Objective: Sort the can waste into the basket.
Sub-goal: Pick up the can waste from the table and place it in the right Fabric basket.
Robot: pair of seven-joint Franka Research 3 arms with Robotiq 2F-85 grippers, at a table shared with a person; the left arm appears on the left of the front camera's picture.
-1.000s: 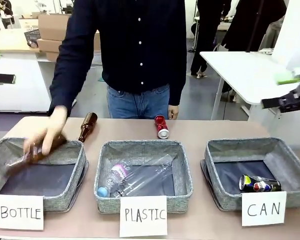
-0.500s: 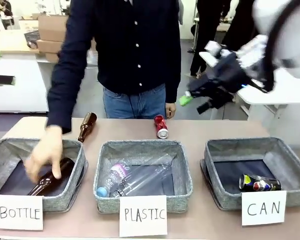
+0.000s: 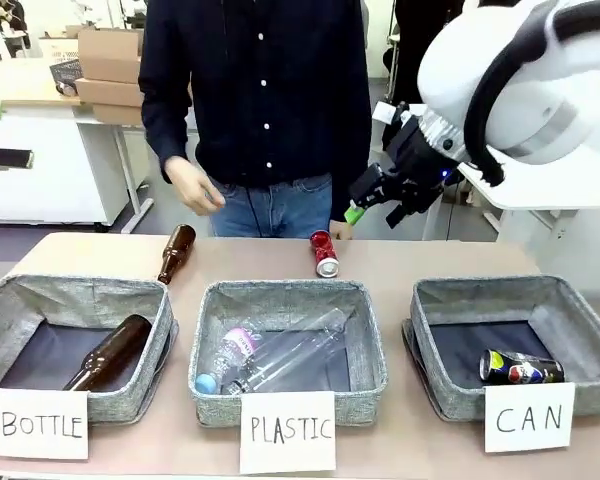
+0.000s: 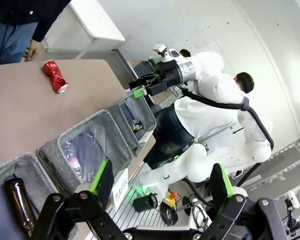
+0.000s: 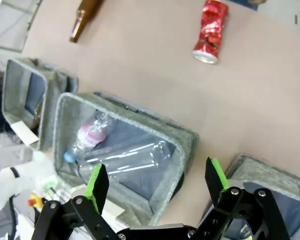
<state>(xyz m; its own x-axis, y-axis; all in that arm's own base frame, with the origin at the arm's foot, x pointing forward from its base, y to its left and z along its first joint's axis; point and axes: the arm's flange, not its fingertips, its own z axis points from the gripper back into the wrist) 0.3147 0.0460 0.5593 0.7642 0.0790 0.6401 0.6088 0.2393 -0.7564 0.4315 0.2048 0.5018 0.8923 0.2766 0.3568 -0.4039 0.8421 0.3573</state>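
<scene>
Presently hovering the right tool (image 3: 375, 211), jaws wide apart, with the crushed red metal can with silver ends (image 3: 322, 252) lying on the worktop (image 3: 460, 255) ahead of and below its tips. Probably worth lining up across the can's narrow waist before closing, then carrying it back to the grey woven-fabric basket carded "CAN" (image 3: 500, 288).

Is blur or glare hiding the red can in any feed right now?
Front view: red can sharp, evenly lit, no glare washing it out. Right wrist view: slightly soft, can readable. Left wrist view: rolled and wide-angle, can small but clear.
</scene>
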